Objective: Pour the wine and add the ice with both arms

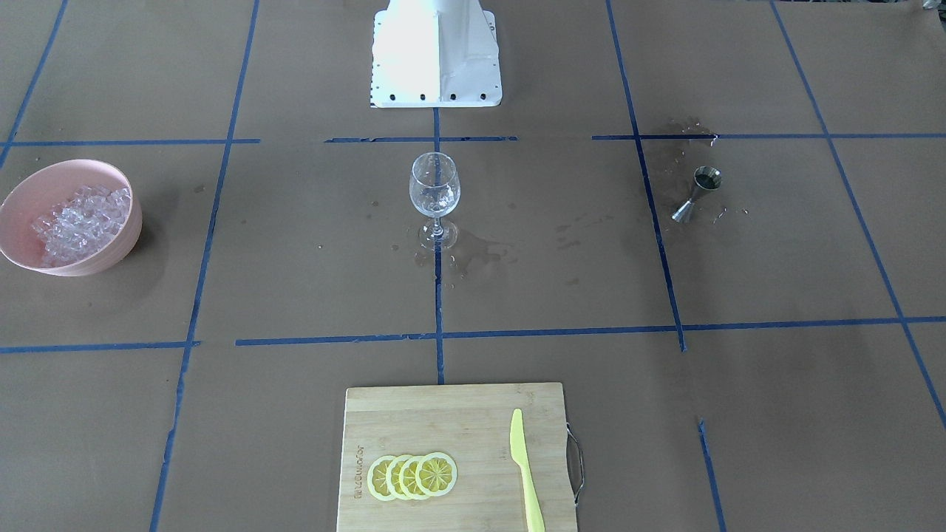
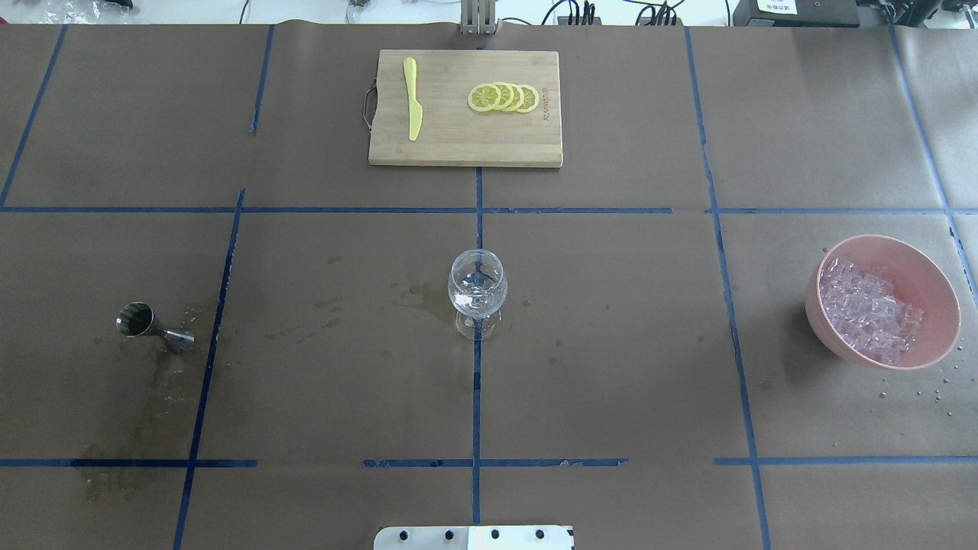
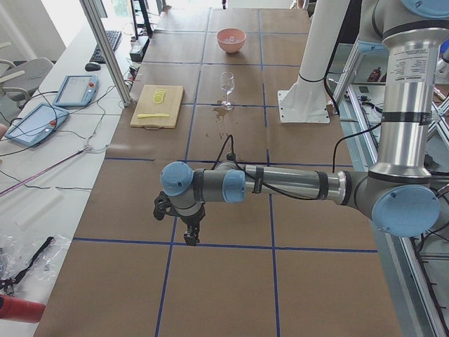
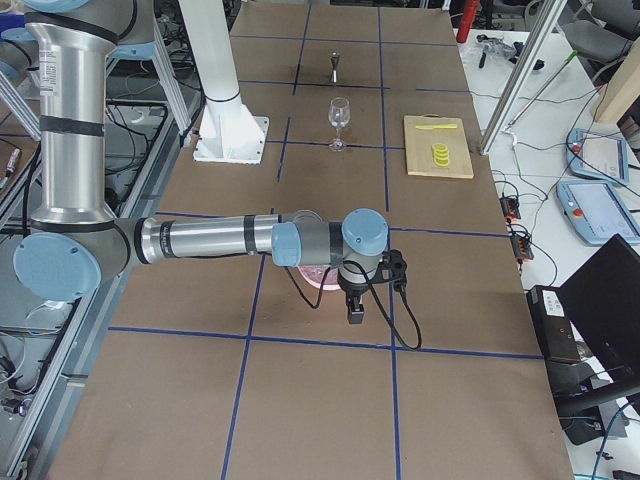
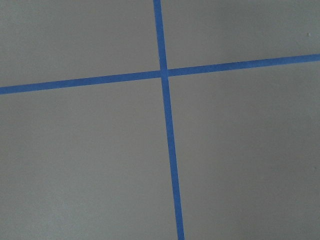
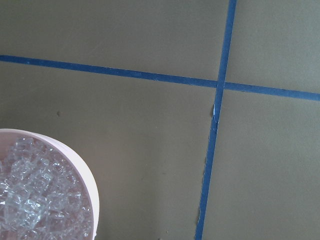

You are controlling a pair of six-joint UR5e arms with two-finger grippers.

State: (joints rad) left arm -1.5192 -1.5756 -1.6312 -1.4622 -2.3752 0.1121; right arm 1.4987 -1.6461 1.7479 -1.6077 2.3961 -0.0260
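Note:
A wine glass (image 1: 434, 193) stands upright at the table's middle, with clear glinting contents in its bowl; I cannot tell ice from liquid. A steel jigger (image 1: 696, 192) stands upright on a wet patch on my left side; its upper cup looks dark inside. A pink bowl (image 2: 941, 294) heaped with ice (image 2: 867, 309) sits on my right side. My left gripper (image 3: 191, 235) hangs over bare paper, far from the jigger. My right gripper (image 4: 355, 312) hangs just beside the bowl (image 6: 94, 200). I cannot tell whether either gripper is open or shut.
A wooden cutting board (image 1: 443, 414) at the far edge carries several lemon slices (image 1: 412, 475) and a yellow knife (image 1: 526, 473). The white base block (image 1: 436, 55) stands at the robot's side. Wet stains surround the glass and jigger. Droplets lie by the bowl.

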